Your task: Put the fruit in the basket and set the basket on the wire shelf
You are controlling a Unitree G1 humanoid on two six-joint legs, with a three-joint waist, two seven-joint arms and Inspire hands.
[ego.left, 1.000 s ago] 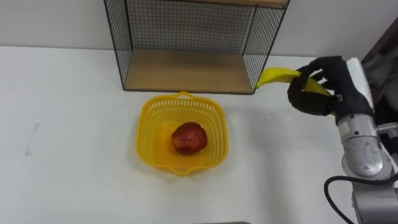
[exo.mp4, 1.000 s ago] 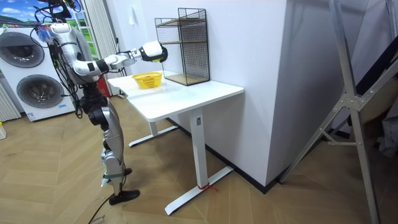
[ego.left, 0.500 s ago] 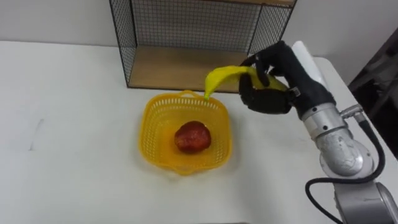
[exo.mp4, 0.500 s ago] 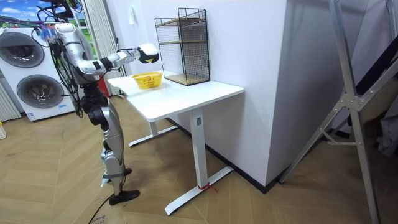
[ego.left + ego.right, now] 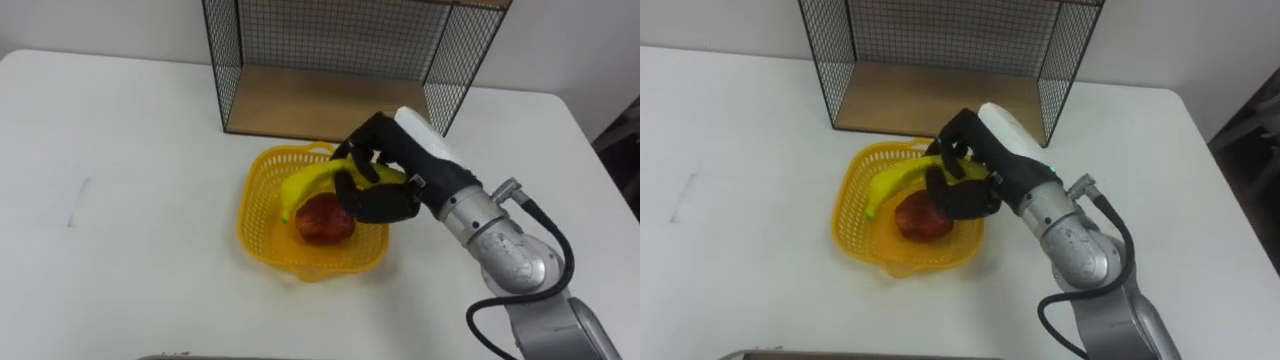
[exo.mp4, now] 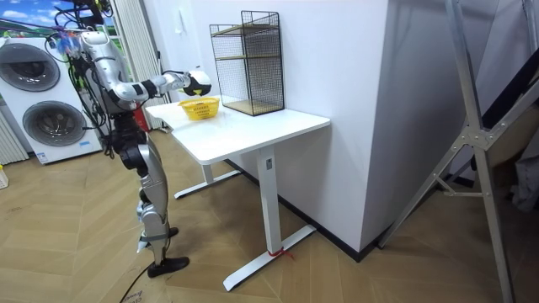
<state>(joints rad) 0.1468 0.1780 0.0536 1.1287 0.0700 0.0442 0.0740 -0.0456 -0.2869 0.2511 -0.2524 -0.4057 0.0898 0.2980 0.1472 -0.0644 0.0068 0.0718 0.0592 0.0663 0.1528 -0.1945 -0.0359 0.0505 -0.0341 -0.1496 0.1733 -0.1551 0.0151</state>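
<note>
Right hand (image 5: 385,190) grips banana (image 5: 320,184) over basket (image 5: 262,235), above apple (image 5: 325,220), shelf (image 5: 330,60) at far side

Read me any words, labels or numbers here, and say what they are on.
None can be read.
The basket, the banana in the right hand, the red fruit, the wire shelf and the table bear no print.
The grey mark on the table is a line, not a letter.
The washing machines are too small to show any label.
</note>
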